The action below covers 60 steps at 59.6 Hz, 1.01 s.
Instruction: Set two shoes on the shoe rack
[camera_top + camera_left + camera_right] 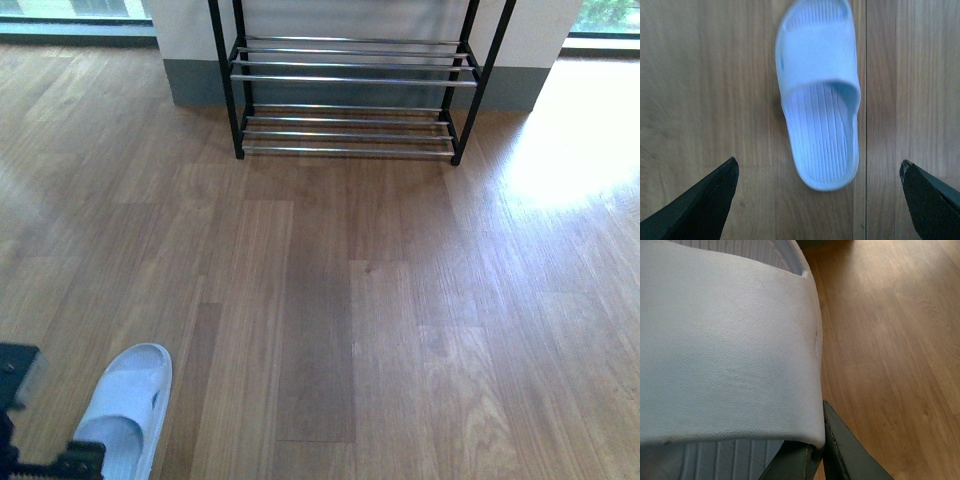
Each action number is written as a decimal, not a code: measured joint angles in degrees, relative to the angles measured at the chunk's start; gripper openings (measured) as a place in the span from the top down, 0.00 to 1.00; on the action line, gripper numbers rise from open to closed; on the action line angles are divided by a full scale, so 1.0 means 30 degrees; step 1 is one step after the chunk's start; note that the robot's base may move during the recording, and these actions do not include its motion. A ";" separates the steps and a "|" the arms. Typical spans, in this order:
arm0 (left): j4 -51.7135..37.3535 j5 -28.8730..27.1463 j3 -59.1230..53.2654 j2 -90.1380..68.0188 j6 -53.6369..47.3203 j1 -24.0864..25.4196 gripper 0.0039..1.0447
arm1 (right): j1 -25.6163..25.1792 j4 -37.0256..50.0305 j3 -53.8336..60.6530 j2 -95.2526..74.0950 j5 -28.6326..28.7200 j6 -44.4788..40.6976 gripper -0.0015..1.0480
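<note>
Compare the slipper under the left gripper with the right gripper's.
The left slipper lies on the floor, clear of the open left gripper; the right slipper has the right gripper at its strap's edge. Only the left slipper shows in the front view. Both are pale and ribbed.

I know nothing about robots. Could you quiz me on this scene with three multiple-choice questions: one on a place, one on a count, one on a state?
1. Where is the pale blue plastic slide sandal relative to the black-framed rack with chrome-bar shelves?
A. On its lowest shelf
B. On the wooden floor, well short of it
C. Leaning against its leg

2. How many shoes sit on the rack's visible shelves?
A. Two
B. One
C. None

3. How is the left gripper set?
A. Open
B. Shut on the sandal
C. Shut on nothing

Answers: 1 B, it lies flat on the floor at the near left. 2 C, both visible shelves are bare. 3 A, the left wrist view shows its fingers wide apart.
</note>
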State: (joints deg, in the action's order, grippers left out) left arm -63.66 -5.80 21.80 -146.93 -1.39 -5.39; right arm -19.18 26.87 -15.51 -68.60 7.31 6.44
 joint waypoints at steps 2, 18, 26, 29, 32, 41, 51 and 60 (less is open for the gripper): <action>0.0044 -0.0058 0.0335 -0.0656 0.0036 -0.0095 0.09 | 0.0000 0.0000 0.0000 0.0000 0.0000 0.0000 0.98; 0.0729 -0.0226 0.4590 -0.4874 0.0517 -0.1355 0.09 | 0.0000 0.0000 0.0000 0.0000 0.0000 0.0000 0.98; 0.1399 -0.0189 0.6674 -0.5792 0.1100 -0.1829 0.09 | 0.0000 0.0000 0.0000 0.0000 0.0000 0.0000 0.98; 0.1566 -0.0109 0.7242 -0.6047 0.1122 -0.1902 0.09 | 0.0000 0.0000 0.0000 0.0000 0.0000 0.0000 0.98; 0.1632 -0.0029 0.7650 -0.6251 0.1115 -0.1953 0.09 | 0.0000 0.0000 0.0000 0.0000 0.0000 0.0000 0.98; 0.2616 0.0153 0.9231 -0.6892 0.1122 -0.2171 0.09 | 0.0000 0.0000 0.0000 0.0000 0.0000 0.0000 0.98; 0.3373 0.0153 1.0622 -0.7271 0.1137 -0.2324 0.09 | 0.0000 0.0000 0.0000 0.0000 0.0000 0.0000 0.98; 0.3759 0.0095 1.1278 -0.7417 0.1122 -0.2390 0.09 | -0.0007 0.0000 0.0000 0.0000 0.0000 0.0000 0.98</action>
State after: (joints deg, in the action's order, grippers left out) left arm -52.38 -5.52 55.64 -169.18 1.98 -12.56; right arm -19.20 26.87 -15.51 -68.60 7.31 6.44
